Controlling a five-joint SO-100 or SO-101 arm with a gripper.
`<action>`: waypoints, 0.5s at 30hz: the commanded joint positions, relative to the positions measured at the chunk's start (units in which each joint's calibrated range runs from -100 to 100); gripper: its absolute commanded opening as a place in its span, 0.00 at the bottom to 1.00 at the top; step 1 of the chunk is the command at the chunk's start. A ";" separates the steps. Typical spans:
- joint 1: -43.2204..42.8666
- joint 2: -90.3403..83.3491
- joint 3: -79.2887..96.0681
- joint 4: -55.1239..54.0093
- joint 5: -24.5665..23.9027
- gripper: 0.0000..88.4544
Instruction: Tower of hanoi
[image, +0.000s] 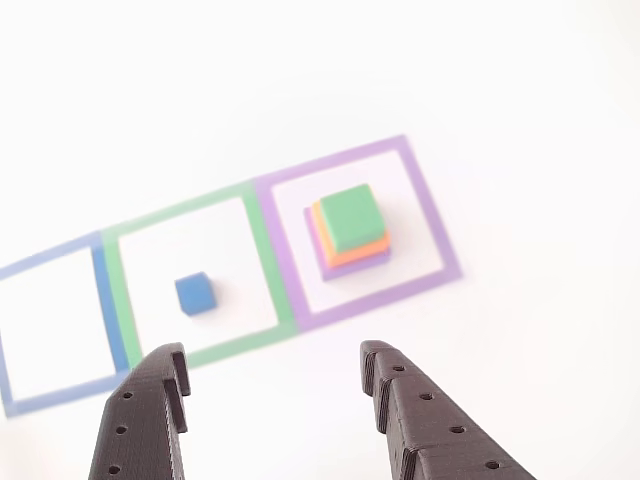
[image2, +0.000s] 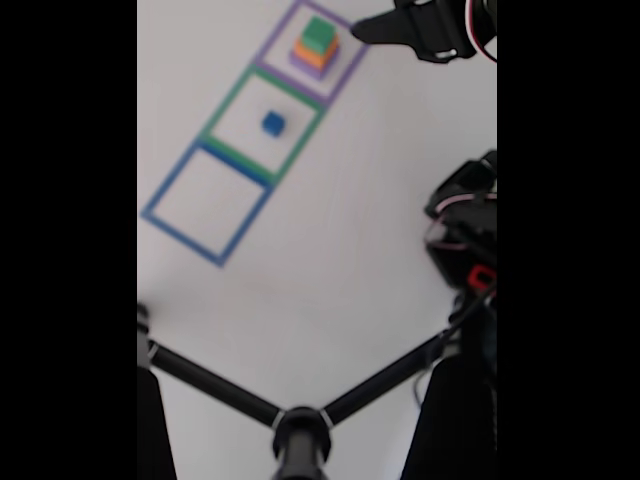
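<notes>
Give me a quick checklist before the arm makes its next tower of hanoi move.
1. Pincer open and empty: ok.
2. Blue cube alone inside the green outline: ok.
3. Green block on top of the stack, nothing on it: ok.
4. Stack order, green over orange block over purple block: ok.
5. Blue outline free to take a block: ok.
6. Pincer lined up over the stack: not ok.

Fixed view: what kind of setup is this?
Likely a hobby or lab tabletop rig: plain white table, taped purple, green and blue square outlines, small stacked matte blocks, a black tripod-like stand.
</notes>
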 joint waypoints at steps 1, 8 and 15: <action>3.08 0.15 -1.93 1.28 0.00 0.20; 6.53 -0.01 2.53 -0.74 0.00 0.20; 9.79 -2.27 15.89 -9.89 0.00 0.20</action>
